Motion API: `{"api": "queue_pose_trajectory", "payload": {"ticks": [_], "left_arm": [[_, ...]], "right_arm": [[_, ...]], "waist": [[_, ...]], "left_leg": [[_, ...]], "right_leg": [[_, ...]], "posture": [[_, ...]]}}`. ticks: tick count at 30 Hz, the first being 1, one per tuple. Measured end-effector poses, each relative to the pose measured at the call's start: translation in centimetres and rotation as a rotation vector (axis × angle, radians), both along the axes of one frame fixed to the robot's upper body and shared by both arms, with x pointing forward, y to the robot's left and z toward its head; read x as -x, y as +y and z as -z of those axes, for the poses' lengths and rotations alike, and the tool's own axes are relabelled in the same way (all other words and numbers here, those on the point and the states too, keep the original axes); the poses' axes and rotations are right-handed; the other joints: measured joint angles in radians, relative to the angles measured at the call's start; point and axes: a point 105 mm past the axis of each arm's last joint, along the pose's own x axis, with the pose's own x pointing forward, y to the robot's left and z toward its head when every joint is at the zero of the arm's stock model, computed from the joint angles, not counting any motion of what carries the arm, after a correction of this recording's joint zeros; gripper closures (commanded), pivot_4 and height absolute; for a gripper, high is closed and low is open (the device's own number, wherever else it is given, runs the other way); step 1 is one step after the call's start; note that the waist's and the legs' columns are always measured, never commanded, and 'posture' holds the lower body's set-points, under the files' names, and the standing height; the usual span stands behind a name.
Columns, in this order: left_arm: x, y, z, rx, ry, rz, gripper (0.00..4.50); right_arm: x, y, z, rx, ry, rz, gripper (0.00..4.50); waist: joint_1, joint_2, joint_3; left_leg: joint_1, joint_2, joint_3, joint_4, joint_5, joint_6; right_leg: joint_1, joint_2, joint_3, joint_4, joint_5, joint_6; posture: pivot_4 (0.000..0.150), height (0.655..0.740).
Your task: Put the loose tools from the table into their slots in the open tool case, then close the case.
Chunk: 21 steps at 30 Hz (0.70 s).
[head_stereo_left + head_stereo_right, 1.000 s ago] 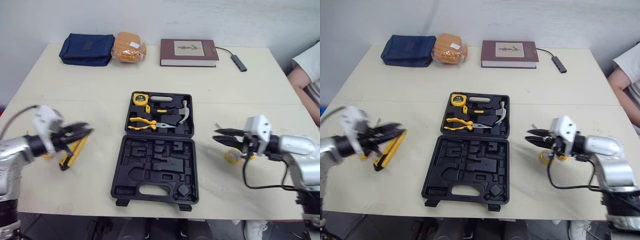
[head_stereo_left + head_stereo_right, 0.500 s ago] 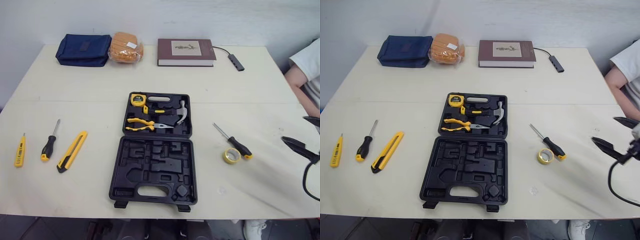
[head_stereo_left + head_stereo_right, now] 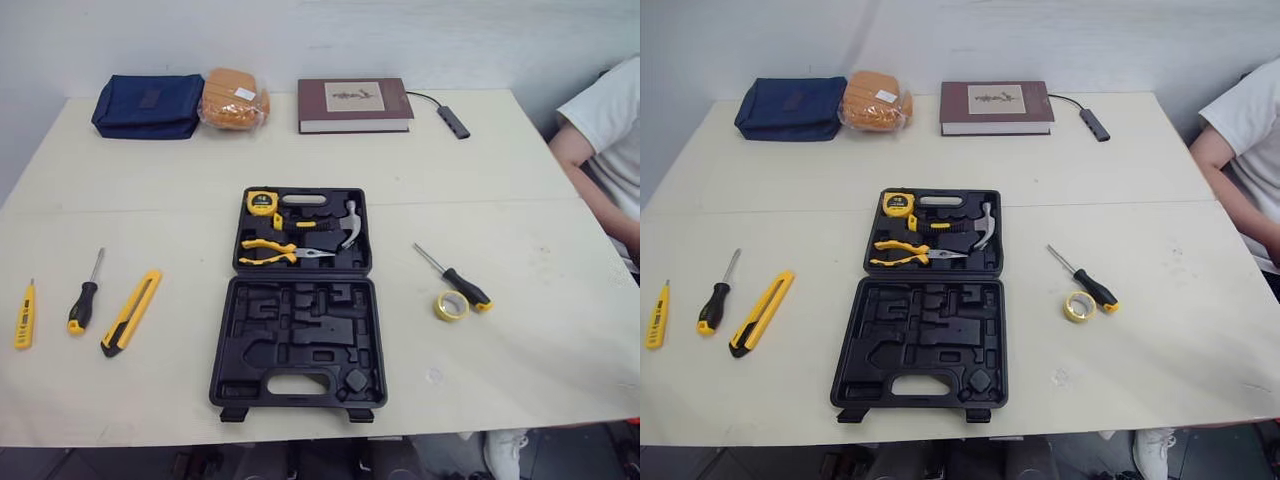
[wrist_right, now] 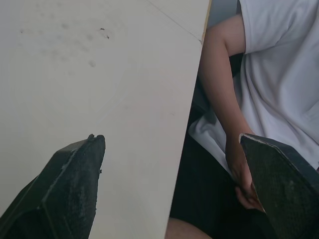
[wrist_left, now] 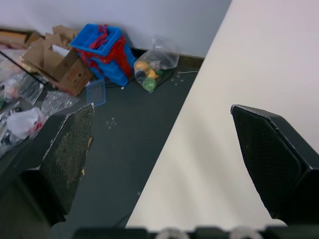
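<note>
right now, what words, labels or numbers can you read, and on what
No text is legible.
Book: pale cover panel with dark marks, too small to read.
Tape measure: face label, blurred.
Orange packet: white sticker, unreadable.

Pale table (image 3: 520, 200), tool case (image 3: 300, 342) (open), knife (image 3: 130, 313), tape (image 3: 451, 305), book (image 3: 354, 104)

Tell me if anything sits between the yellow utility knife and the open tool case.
Nothing visible does. Only bare table lies between the utility knife and the tool case. The black-handled screwdriver and the yellow tester lie on the knife's other side, away from the case.
</note>
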Motion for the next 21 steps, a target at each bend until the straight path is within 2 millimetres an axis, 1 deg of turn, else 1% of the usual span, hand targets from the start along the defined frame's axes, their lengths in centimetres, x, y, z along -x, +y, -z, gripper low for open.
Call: {"api": "queue_pose_trajectory", "payload": {"ticks": [3, 6, 7, 8, 10, 12, 13, 15, 16, 18, 20, 21], "left_arm": [[-0.8, -0.7, 0.2, 0.016, -0.019, 0.066, 0.06], [-2.5, -2.5, 0.0, 0.041, -0.089, 0.21, 0.06], [-3.8, -4.0, -0.2, 0.057, -0.134, 0.32, 0.06], [-4.6, -5.1, -0.4, 0.063, -0.152, 0.388, 0.06], [-5.6, -6.5, -0.9, 0.063, -0.157, 0.474, 0.06], [-6.6, -8.2, -1.4, 0.06, -0.139, 0.557, 0.06], [-6.9, -8.9, -1.4, 0.059, -0.121, 0.589, 0.06], [-7.2, -10.3, -0.8, 0.081, -0.054, 0.644, 0.06], [-7.3, -11.4, -0.2, 0.105, -0.009, 0.675, 0.06], [-7.9, -13.4, 0.5, 0.147, 0.044, 0.736, 0.06], [-8.1, -14.5, 0.6, 0.16, 0.077, 0.753, 0.06], [-8.2, -14.8, 1.0, 0.178, 0.1, 0.738, 0.06]], "right_arm": [[-0.9, 1.2, 0.7, -0.025, -0.008, -0.052, 0.01], [-2.2, 2.9, 1.0, -0.041, -0.033, -0.117, 0.01], [-3.6, 4.8, 0.5, -0.063, -0.082, -0.183, 0.01], [-4.5, 6.4, 0.0, -0.076, -0.117, -0.244, 0.01], [-5.7, 9.6, -1.1, -0.095, -0.178, -0.365, 0.01], [-6.6, 13.1, -2.0, -0.119, -0.203, -0.484, 0.01], [-6.9, 14.5, -2.3, -0.134, -0.212, -0.531, 0.01], [-7.2, 17.2, -3.0, -0.169, -0.222, -0.624, 0.01], [-7.4, 19.1, -3.5, -0.208, -0.229, -0.683, 0.01], [-7.3, 22.0, -4.5, -0.236, -0.223, -0.795, 0.01], [-7.0, 23.8, -4.9, -0.228, -0.193, -0.877, 0.01], [-6.8, 24.9, -5.2, -0.234, -0.178, -0.928, 0.01]], "waist": [[0.002, 0.0, 0.0], [0.005, 0.0, 0.0], [0.006, 0.0, 0.0], [0.006, 0.0, 0.0], [0.007, 0.0, 0.0], [0.008, 0.001, 0.0], [0.008, 0.001, 0.0], [0.008, 0.001, 0.0], [0.006, 0.001, 0.0], [0.009, 0.0, 0.0], [0.011, 0.0, 0.0], [0.012, 0.0, 0.0]], "left_leg": [[0.001, 0.0, 0.004, 0.0, -0.002, 0.001], [0.001, 0.0, 0.005, 0.001, -0.002, 0.001], [0.002, 0.0, 0.005, 0.002, -0.002, 0.001], [0.002, 0.001, 0.005, 0.002, -0.002, 0.001], [0.002, 0.001, 0.005, 0.002, -0.002, 0.001], [0.002, 0.002, 0.005, 0.001, -0.002, 0.001], [0.002, 0.002, 0.005, 0.001, -0.002, 0.002], [0.001, 0.002, 0.006, 0.002, -0.001, 0.005], [0.001, 0.002, 0.006, 0.002, -0.001, 0.006], [0.001, 0.002, 0.006, 0.004, -0.002, 0.007], [0.001, 0.002, 0.006, 0.004, -0.003, 0.005], [0.001, 0.002, 0.006, 0.004, -0.003, 0.005]], "right_leg": [[0.0, 0.0, 0.0, 0.002, 0.0, 0.0], [0.0, -0.001, 0.002, 0.002, 0.0, 0.0], [0.0, -0.001, 0.003, 0.002, 0.0, 0.0], [-0.001, -0.001, 0.003, 0.001, 0.0, 0.0], [-0.001, 0.0, 0.003, 0.002, 0.0, -0.001], [-0.001, 0.0, 0.003, 0.004, 0.0, -0.001], [-0.001, 0.0, 0.003, 0.003, 0.0, -0.001], [-0.001, 0.0, 0.003, 0.003, 0.0, -0.001], [-0.001, 0.0, 0.003, 0.003, 0.0, -0.001], [-0.001, 0.0, 0.004, 0.003, 0.0, -0.001], [0.0, 0.0, 0.003, 0.002, 0.0, -0.001], [0.0, 0.0, 0.003, 0.002, 0.0, -0.001]], "posture": [[0.15, 0.74], [0.15, 0.74], [0.15, 0.74], [0.15, 0.74], [0.15, 0.74], [0.15, 0.74], [0.15, 0.74], [0.15, 0.74], [0.15, 0.74], [0.15, 0.74], [0.15, 0.74], [0.15, 0.74]]}}
